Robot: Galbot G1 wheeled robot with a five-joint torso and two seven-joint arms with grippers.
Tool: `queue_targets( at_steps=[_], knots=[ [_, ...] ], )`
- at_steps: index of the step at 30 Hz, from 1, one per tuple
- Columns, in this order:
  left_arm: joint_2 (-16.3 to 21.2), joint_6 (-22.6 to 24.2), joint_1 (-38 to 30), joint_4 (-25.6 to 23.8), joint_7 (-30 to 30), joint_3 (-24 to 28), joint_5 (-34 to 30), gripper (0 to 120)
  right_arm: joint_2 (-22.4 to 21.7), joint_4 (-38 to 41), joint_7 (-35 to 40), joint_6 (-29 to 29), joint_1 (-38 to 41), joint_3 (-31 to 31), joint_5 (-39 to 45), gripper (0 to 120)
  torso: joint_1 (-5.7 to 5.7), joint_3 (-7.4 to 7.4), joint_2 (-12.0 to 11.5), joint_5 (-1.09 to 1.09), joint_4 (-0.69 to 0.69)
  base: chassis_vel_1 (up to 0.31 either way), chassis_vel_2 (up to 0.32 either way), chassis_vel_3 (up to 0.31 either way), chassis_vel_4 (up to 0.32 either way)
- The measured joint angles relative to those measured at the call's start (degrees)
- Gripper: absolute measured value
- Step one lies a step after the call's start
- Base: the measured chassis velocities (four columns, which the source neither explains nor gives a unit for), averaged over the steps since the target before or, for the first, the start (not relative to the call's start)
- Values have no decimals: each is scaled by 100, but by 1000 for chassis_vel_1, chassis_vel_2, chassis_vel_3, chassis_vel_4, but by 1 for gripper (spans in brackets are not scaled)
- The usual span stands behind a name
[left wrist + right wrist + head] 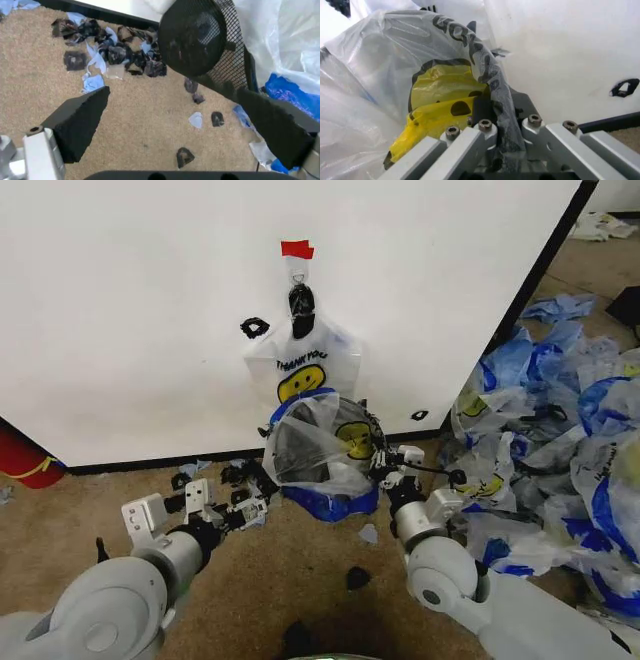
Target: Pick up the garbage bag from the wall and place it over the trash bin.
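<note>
At frame centre, the right end effector (pixel 385 463) is clamped on a bag (pixel 320 445) draped over the bin (pixel 200 41). The left end effector (pixel 243 508) sits lower left, jaws wide apart and empty. Another bag (pixel 303 365) hangs on the wall (pixel 130 310) above.

Bare carpet (pixel 300 580) near, black scraps (pixel 235 475) (left), bag heap (pixel 560 430) right

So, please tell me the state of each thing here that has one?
garbage bag: draped over the bin, pinched by right claw
trash bin: held up off the floor, partly covered
second bag: hanging on the wall
left claw: open, empty
right claw: shut on bag
</note>
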Motion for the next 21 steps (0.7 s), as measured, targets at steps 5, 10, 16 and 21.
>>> queue_targets(
  at_steps=[5, 10, 16, 21],
  knots=[
    [-120, -5, -24, 1, 27, -28, -65, 100, 47, -67, 28, -17, 48, -23, -33, 0, 0, 0, 0, 1, -1, 0, 0, 0, 0],
    [-292, -71, -16, 2, 44, -29, -165, 100, 151, -69, 103, -58, 122, -75, -13, 0, 0, 0, 0, -1, 1, 0, 0, 0, 0],
    [-550, -215, 15, 2, 191, -25, -197, 100, 243, -63, 137, -87, 157, -134, 19, 0, 0, 0, 0, 0, 0, 0, 0, 0, 0],
    [-609, -263, 32, 2, 246, -10, -123, 100, 255, -61, 138, -94, 136, -156, 10, 0, 0, 0, 0, 0, 0, 0, 0, 0, 0]
  ],
)
